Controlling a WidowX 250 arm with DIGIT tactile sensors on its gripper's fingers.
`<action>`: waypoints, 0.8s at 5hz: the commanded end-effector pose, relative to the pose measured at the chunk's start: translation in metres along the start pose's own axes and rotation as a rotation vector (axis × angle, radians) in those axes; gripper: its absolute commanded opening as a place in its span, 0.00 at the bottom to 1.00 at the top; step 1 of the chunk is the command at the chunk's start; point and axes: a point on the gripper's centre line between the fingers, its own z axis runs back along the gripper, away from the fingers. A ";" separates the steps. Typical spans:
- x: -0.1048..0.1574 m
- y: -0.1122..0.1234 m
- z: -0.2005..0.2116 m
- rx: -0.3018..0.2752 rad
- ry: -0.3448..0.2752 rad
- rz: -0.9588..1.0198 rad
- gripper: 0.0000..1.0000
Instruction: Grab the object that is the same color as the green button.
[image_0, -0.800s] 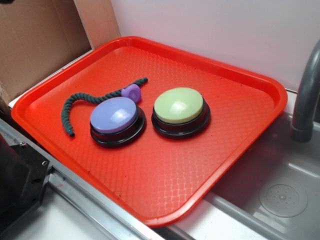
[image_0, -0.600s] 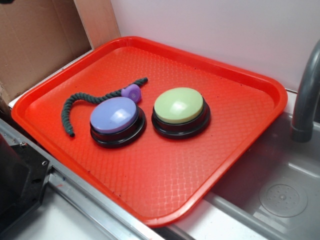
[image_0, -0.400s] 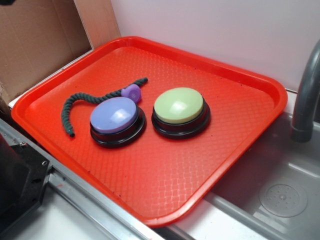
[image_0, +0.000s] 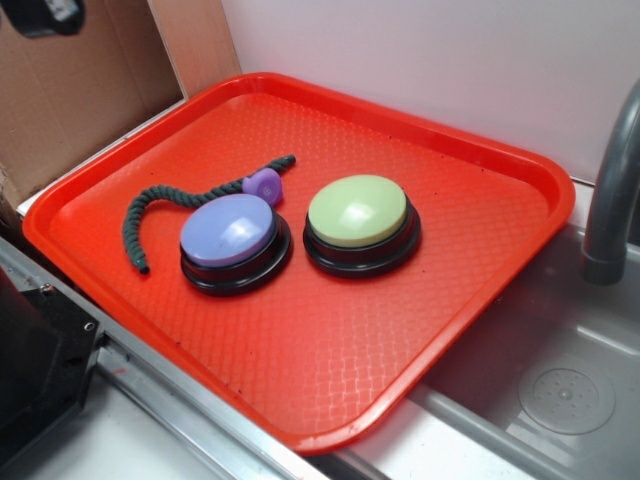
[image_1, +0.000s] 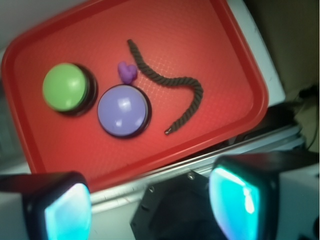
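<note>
- No writing is showing on anything
- The rope cord (image_0: 165, 205) is lying curved on the red tray (image_0: 470, 150), near its left rim, beside the purple button (image_0: 232, 240)
- The green button (image_0: 358, 218) is sitting mid-tray, bare tray lying open around it
- The hand (image_1: 150, 200) is hanging spread over the tray's edge, pinching nothing

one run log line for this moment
phase: pre-approach | gripper: open, high above tray edge | target: green rope, untouched | green button: reference
</note>
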 end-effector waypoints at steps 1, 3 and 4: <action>0.026 0.035 -0.051 -0.022 -0.045 0.306 1.00; 0.043 0.063 -0.115 0.107 -0.083 0.475 1.00; 0.045 0.071 -0.142 0.115 -0.052 0.501 1.00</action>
